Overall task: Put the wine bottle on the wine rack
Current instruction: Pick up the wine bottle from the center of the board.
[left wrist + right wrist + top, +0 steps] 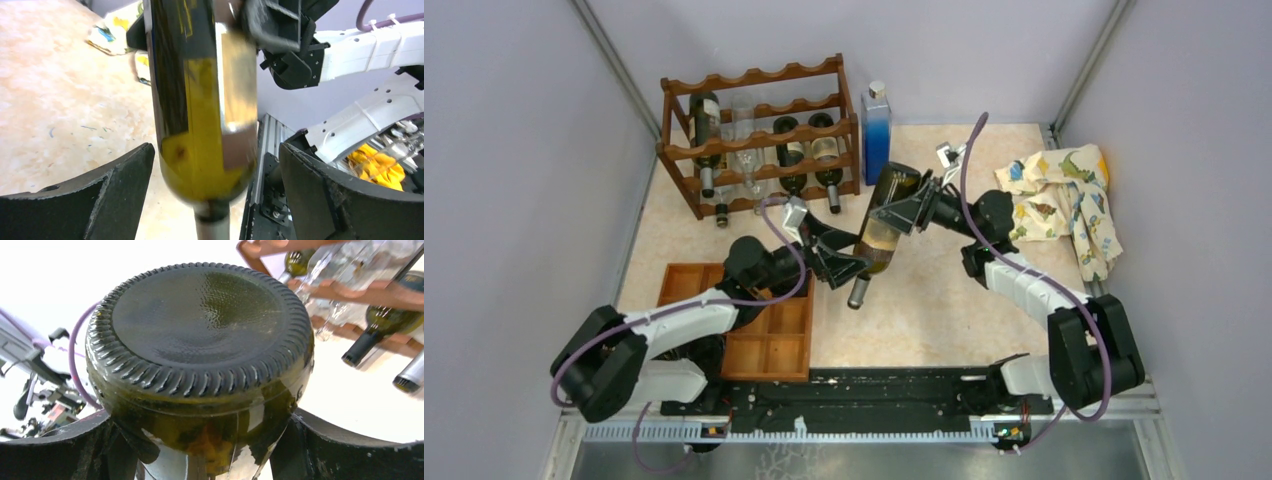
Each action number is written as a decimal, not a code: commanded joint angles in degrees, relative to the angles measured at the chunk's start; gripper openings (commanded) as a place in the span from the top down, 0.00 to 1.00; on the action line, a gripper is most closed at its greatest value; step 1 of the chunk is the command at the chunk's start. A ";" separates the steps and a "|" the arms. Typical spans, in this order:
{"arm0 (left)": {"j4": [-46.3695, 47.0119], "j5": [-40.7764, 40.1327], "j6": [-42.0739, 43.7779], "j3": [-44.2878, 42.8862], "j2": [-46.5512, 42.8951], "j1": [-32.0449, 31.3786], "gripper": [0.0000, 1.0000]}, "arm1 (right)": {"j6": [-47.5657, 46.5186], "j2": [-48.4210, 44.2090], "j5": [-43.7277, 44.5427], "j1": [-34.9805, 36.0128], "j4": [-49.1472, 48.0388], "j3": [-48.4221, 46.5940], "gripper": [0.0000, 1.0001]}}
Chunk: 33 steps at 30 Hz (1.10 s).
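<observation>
1. The wine bottle (882, 232) is tilted over the tabletop (944, 300), in front of the wine rack (759, 140), with its base high at the far right and its neck pointing down toward the near edge.
2. It is dark olive-green glass with a pale label, a grey-capped neck and a ribbed base rim.
3. The right jaws clamp its base end; the left jaws stand open around its shoulder, clear of it.

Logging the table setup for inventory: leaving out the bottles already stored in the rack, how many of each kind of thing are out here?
wine bottle: 1
blue bottle: 1
wine rack: 1
compartment tray: 1
patterned cloth: 1
Total: 5
</observation>
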State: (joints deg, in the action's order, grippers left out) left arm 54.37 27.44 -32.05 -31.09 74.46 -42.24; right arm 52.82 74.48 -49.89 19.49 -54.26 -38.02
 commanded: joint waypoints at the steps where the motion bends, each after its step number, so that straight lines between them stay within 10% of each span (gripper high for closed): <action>1: 6.92 -6.40 -1.32 7.26 -6.02 0.14 0.01 | 6.17 -0.07 2.84 -2.74 -8.64 -7.47 1.00; 33: 29.77 3.27 -19.02 1.59 14.58 -0.21 0.38 | 12.67 1.67 9.27 -2.85 -4.58 -9.72 1.00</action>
State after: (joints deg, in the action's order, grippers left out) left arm 80.07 29.23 -50.41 -27.73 88.33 -42.24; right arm 63.33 76.64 -43.27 16.34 -53.89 -43.29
